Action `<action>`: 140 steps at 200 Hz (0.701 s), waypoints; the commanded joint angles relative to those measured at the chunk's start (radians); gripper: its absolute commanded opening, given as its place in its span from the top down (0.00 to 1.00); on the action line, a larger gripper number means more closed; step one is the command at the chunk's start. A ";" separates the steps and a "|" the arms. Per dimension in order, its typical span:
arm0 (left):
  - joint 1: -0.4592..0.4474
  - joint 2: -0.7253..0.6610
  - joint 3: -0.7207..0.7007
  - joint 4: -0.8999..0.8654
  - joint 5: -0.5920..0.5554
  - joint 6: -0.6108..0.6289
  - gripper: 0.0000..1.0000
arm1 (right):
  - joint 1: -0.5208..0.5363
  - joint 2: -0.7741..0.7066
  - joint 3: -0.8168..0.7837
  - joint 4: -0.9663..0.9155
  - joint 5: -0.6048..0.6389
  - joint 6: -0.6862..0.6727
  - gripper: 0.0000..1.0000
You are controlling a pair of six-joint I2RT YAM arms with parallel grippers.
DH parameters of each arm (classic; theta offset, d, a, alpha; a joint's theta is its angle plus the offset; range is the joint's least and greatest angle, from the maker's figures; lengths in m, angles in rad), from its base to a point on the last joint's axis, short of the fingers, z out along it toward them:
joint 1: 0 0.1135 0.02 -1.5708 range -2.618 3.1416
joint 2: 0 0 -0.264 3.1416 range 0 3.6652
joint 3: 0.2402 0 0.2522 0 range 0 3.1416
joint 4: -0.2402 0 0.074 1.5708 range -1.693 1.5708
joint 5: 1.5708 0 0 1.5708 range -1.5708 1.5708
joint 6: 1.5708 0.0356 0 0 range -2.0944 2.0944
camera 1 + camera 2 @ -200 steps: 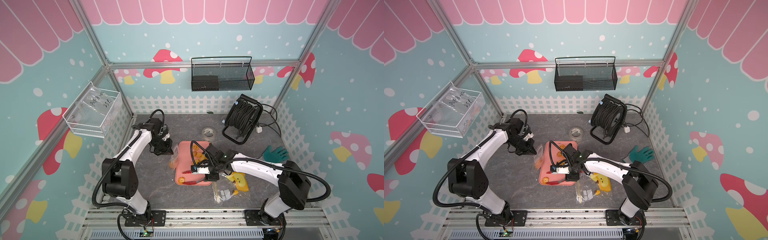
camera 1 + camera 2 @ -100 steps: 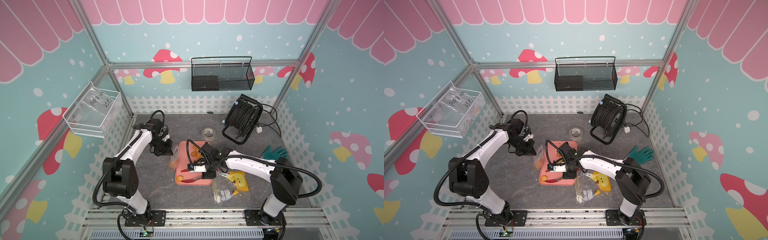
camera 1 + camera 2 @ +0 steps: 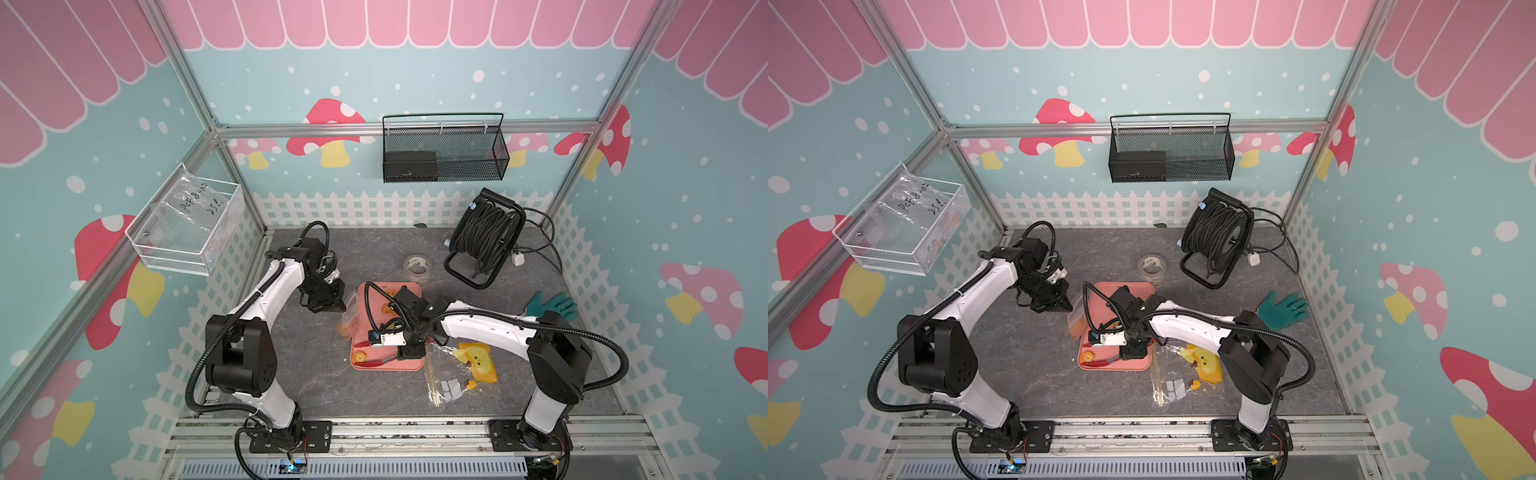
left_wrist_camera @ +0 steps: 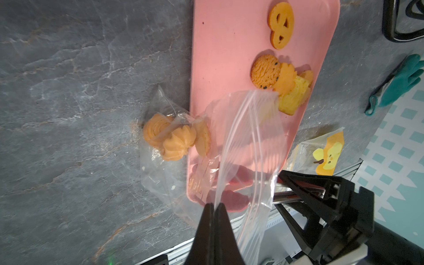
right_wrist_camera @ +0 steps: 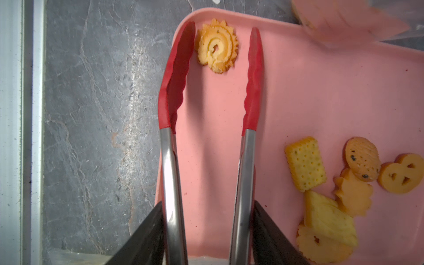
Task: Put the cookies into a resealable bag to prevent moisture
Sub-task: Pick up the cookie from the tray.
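Right gripper (image 5: pixel 206 229), clamped on the red-tipped tongs (image 5: pixel 169 160), straddles the swirled cookie (image 5: pixel 216 47) with their spread tips in the front-left corner of the pink tray (image 5: pixel 321 91), while the left gripper (image 4: pixel 214 211), pinched tight on the resealable bag (image 4: pixel 247 137), holds it at that tray's left edge.

Cable reel (image 3: pixel 484 237), tape roll (image 3: pixel 417 269), glove (image 3: pixel 552 304); mesh basket (image 3: pixel 473 160), perhaps a box (image 3: pixel 409 160).

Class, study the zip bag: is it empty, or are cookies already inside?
Partly filled. The left wrist view shows swirled cookies inside the clear bag; more cookies lie on the pink tray.
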 commanded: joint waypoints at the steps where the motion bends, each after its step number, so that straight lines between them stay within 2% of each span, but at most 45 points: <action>1: 0.006 0.007 -0.011 -0.010 -0.013 0.032 1.00 | 0.008 -0.004 0.025 -0.037 0.014 -0.010 0.46; 38: 0.007 0.008 -0.006 -0.010 -0.012 0.030 1.00 | 0.008 -0.012 0.040 -0.068 0.053 0.009 0.52; 79: 0.006 0.003 -0.005 -0.010 -0.011 0.030 1.00 | -0.001 -0.047 0.039 -0.067 0.069 0.051 0.55; 140: 0.005 0.004 0.001 -0.010 -0.006 0.030 1.00 | -0.081 -0.250 -0.057 -0.030 0.038 0.136 0.57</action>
